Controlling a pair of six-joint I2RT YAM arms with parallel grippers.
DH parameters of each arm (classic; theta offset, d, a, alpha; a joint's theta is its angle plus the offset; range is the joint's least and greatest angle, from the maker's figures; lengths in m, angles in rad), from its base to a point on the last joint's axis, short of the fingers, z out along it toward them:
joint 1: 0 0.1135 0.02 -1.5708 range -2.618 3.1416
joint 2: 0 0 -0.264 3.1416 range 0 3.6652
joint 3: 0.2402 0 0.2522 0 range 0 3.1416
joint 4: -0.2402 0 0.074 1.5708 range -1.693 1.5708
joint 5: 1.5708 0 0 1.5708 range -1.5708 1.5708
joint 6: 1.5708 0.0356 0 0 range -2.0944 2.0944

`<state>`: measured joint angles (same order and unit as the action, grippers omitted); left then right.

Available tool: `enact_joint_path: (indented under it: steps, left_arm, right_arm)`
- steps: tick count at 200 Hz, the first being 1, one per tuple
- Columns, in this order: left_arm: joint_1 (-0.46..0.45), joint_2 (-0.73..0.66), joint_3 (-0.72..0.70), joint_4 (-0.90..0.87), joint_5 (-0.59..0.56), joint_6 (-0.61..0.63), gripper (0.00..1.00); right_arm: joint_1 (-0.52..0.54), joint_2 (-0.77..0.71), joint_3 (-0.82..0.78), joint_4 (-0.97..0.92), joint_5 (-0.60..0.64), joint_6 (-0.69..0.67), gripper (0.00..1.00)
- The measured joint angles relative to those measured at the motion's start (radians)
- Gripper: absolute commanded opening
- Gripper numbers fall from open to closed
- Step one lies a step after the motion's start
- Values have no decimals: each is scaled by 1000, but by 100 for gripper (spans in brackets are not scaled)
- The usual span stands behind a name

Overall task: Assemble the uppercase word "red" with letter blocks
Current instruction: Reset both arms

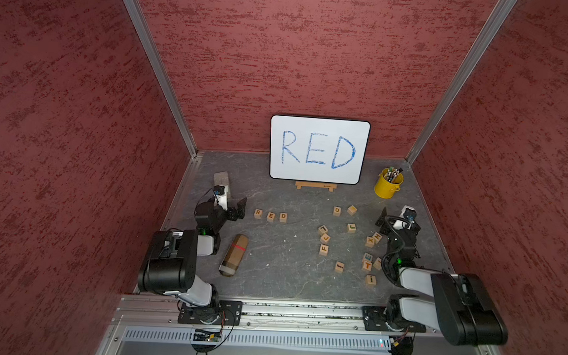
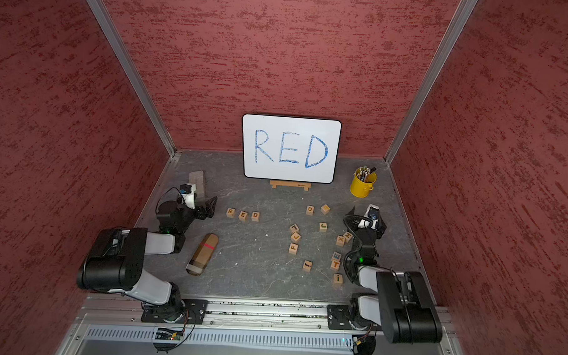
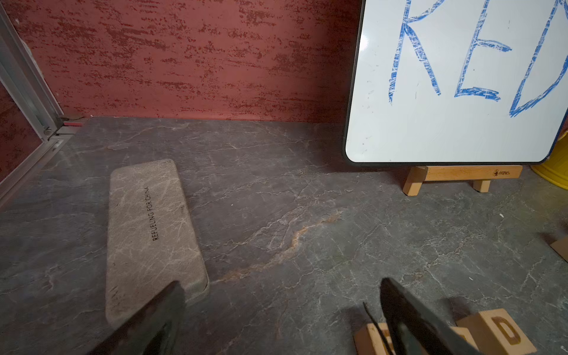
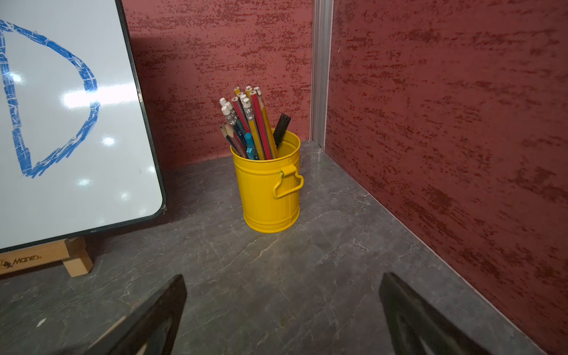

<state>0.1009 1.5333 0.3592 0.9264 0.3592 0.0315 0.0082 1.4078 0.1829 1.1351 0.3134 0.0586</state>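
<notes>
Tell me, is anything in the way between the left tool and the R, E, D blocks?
Nothing visible is. In a top view the open left tool sits just beside the R block, with only bare table between them. The R block, E block and D block already stand in a row spelling RED.

left gripper (image 3: 280, 282): jaws spread wide, holding nothing | right gripper (image 4: 283, 276): jaws spread wide, holding nothing
</notes>
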Motion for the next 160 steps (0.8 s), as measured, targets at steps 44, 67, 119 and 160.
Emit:
enact_joint_path:
  steps: [44, 67, 119, 160]
  left_arm:
    - [0, 0, 0, 0, 0, 0, 99]
    - [0, 0, 0, 0, 0, 0, 99]
    - [0, 0, 0, 0, 0, 1, 99]
    - [0, 0, 0, 0, 0, 1, 99]
  right_arm:
    - [-11, 130, -9, 153, -63, -6, 99]
    - [-12, 130, -14, 194, -68, -6, 99]
    - [-12, 130, -4, 200, -58, -3, 99]
    - [-12, 130, -4, 200, -58, -2, 99]
